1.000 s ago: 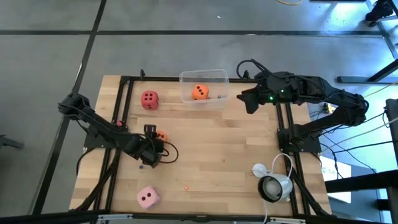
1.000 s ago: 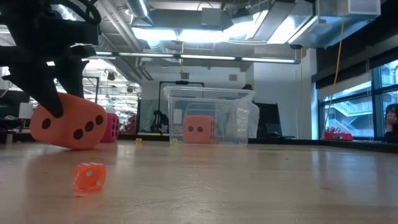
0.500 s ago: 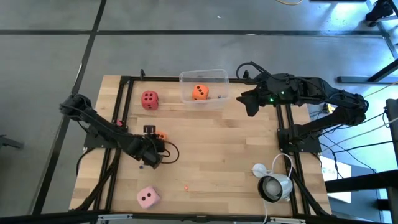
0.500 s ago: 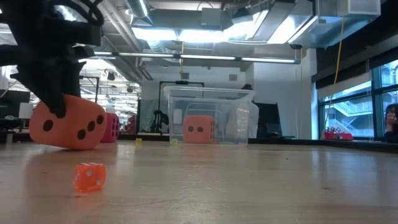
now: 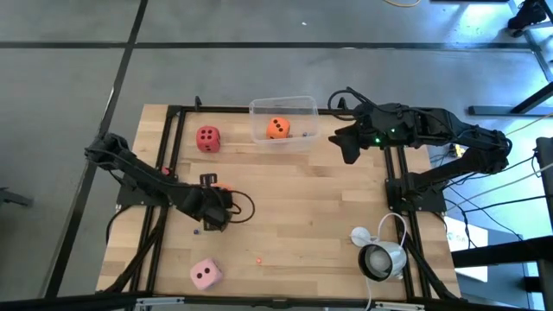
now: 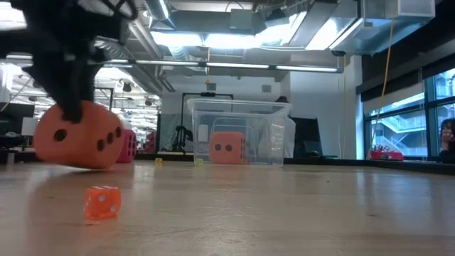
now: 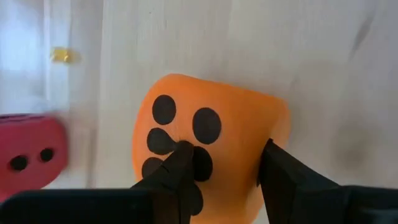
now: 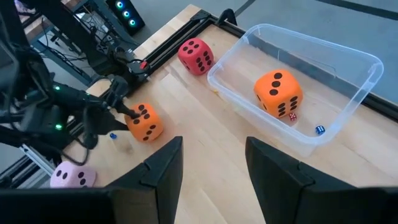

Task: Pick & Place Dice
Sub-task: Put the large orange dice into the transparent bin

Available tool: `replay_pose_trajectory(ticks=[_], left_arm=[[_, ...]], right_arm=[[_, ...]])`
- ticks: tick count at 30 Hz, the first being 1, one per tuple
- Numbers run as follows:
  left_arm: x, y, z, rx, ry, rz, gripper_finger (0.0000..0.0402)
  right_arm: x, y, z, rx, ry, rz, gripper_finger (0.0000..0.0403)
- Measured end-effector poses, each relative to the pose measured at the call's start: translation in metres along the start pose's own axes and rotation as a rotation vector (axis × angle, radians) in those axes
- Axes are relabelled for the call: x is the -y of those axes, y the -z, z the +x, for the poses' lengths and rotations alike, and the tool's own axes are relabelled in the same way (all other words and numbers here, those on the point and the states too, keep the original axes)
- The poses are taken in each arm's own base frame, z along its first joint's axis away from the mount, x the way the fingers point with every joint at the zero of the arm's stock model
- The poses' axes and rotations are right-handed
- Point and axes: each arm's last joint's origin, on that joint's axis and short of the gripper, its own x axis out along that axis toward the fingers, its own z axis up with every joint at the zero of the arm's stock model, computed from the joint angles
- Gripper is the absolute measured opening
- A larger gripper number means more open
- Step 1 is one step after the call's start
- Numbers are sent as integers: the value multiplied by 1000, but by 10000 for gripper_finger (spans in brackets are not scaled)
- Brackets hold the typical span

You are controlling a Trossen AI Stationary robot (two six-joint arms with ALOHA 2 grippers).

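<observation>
Though the left gripper (image 5: 213, 200) hides most of it from above, the wrist view shows its fingers (image 7: 180, 163) clamped on an orange die (image 7: 208, 146), well short of the clear bin (image 5: 302, 107). That bin holds the second orange die (image 5: 276, 128); the red die (image 5: 207, 138) sits just beside it, the pink die (image 5: 206, 274) far off, while the right gripper (image 8: 211, 165) hangs spread apart near the bin.

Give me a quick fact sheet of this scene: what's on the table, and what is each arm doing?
Left end effector: shut on an orange die, mid-table on the left
Right end effector: open, empty, hovering beside the bin
Bin: clear plastic, at the far edge, holding the second orange die
Red die: on the table left of the bin
Pink die: near edge, left
Tiny die: orange, loose on the table near the low camera
</observation>
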Motion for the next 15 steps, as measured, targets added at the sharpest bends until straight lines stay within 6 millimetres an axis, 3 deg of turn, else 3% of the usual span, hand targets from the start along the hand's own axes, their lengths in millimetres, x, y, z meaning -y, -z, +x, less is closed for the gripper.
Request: replay_pose_trajectory(ticks=[4, 9, 15], left_arm=[[-2, -8, -9, 25, 2, -36, 72], [-4, -22, -27, 105, -5, -135, 71], [-11, -51, -73, 290, -15, -227, 53]], right_arm=[[0, 0, 0, 0, 0, -12, 173], [0, 0, 0, -1, 0, -23, 173], [1, 1, 0, -9, 7, -26, 173]])
